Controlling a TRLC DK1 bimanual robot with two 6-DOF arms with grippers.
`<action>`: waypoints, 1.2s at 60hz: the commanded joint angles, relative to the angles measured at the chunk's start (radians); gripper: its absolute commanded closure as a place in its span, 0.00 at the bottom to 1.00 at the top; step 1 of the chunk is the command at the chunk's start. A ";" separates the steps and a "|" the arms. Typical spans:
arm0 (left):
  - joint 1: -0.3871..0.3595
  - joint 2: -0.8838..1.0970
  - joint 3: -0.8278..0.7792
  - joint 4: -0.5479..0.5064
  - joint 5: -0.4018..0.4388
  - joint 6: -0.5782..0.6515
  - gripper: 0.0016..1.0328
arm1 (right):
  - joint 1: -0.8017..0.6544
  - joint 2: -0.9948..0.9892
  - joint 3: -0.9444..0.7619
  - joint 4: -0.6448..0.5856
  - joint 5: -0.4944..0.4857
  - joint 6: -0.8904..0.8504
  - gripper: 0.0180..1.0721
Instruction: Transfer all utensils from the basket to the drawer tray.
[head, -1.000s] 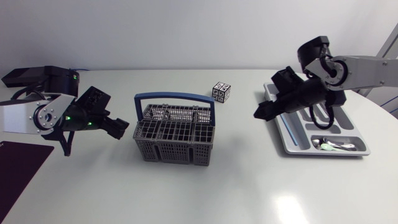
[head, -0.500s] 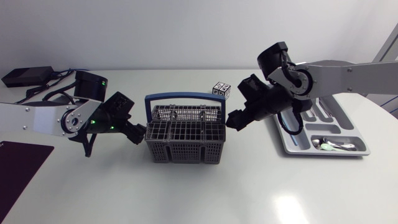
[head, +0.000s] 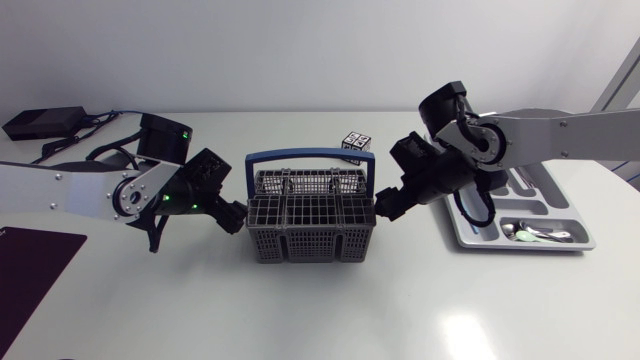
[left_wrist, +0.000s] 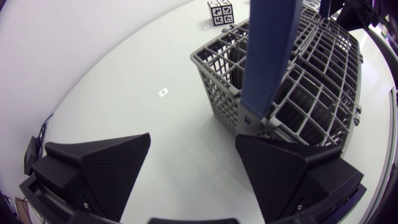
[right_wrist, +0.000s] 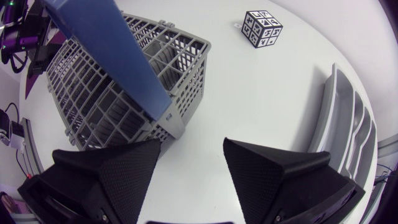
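Observation:
The grey mesh basket (head: 311, 222) with its blue handle (head: 310, 157) stands mid-table; no utensil shows in its compartments. My left gripper (head: 233, 213) is open at the basket's left end, where the handle post (left_wrist: 268, 56) and basket corner (left_wrist: 227, 93) lie just ahead of its fingers (left_wrist: 118, 168). My right gripper (head: 386, 204) is open at the right end, with the basket corner (right_wrist: 177, 93) just ahead of it. The grey drawer tray (head: 470, 232) lies at the right, and a few utensils (head: 530, 234) rest in its front compartment.
A black-and-white marker cube (head: 355, 144) sits behind the basket, also ahead of both wrist cameras (left_wrist: 221, 11) (right_wrist: 262, 27). A dark mat (head: 30, 270) lies at the front left. A black box (head: 40, 122) with cables sits at the back left.
Both arms have swung in to the basket's ends, the right one coming from over the tray. The basket has slid a little to the right.

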 joint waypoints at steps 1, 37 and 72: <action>-0.032 0.031 0.026 0.006 0.029 -0.028 0.07 | 0.052 -0.021 -0.034 0.001 -0.040 0.025 0.29; -0.024 -0.001 -0.008 0.006 0.029 -0.025 0.06 | 0.052 -0.027 -0.022 0.011 -0.002 0.028 0.29; 0.023 -0.082 -0.044 0.001 0.028 -0.017 0.05 | 0.034 -0.067 -0.065 0.014 0.056 0.014 0.13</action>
